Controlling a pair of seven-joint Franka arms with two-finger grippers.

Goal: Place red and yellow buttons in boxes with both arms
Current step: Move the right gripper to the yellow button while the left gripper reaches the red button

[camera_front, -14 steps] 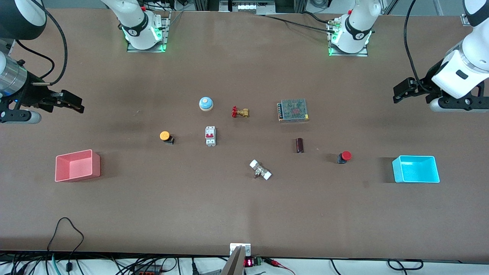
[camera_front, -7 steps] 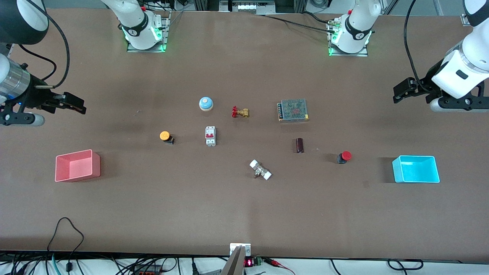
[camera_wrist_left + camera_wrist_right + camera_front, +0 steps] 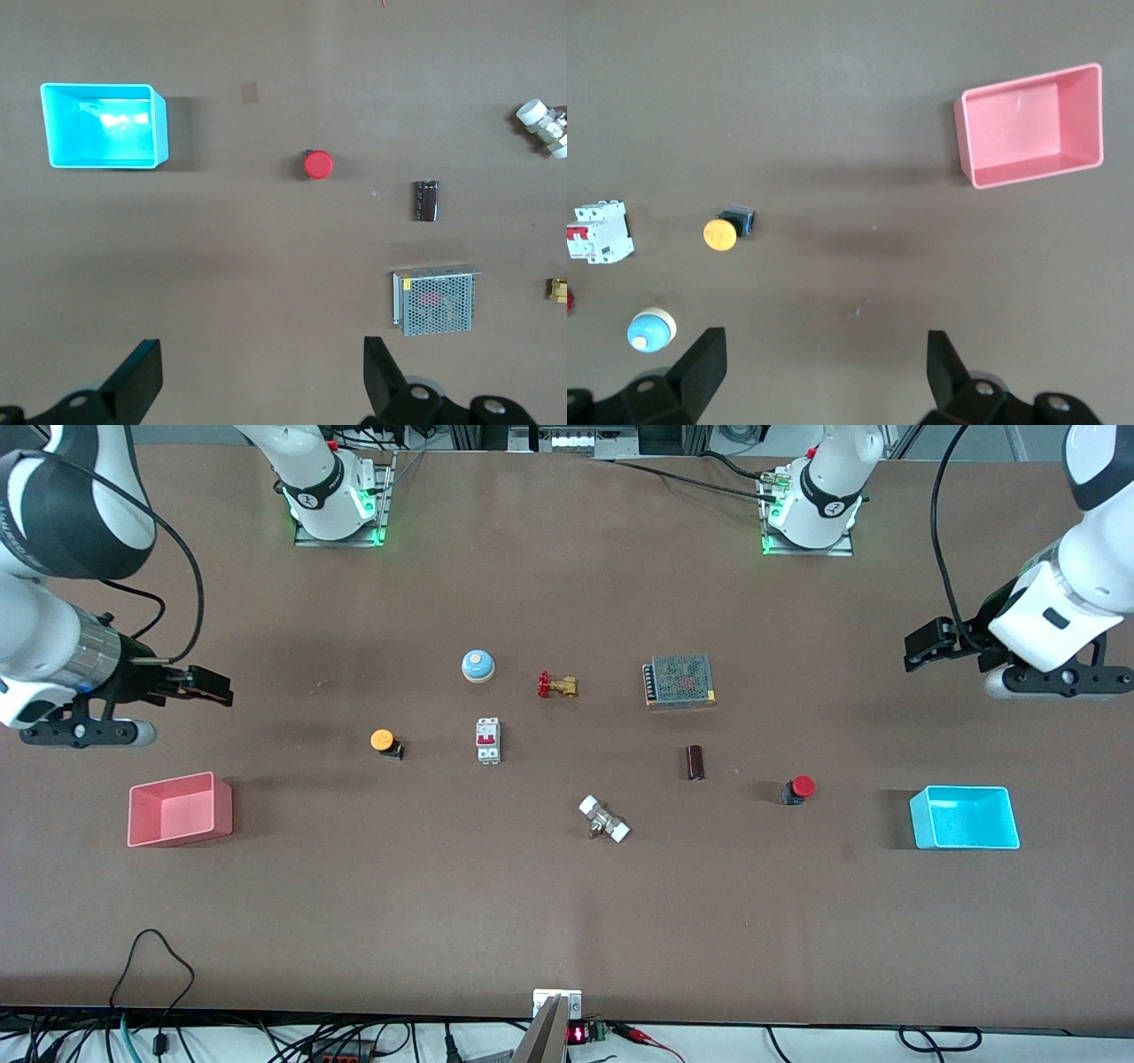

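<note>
Brown counter (image 3: 567, 921) carries every part. The red button (image 3: 799, 788) stands near the cyan box (image 3: 964, 817), toward the left arm's end; the yellow button (image 3: 384, 742) stands beside a white circuit breaker (image 3: 488, 740), well apart from the pink box (image 3: 179, 809) at the right arm's end. Both boxes hold nothing. The left end effector (image 3: 921, 646) hovers over bare counter with fingers (image 3: 137, 382) spread wide, holding nothing. The right end effector (image 3: 208, 686) hovers likewise, fingers (image 3: 704, 363) wide apart, empty.
</note>
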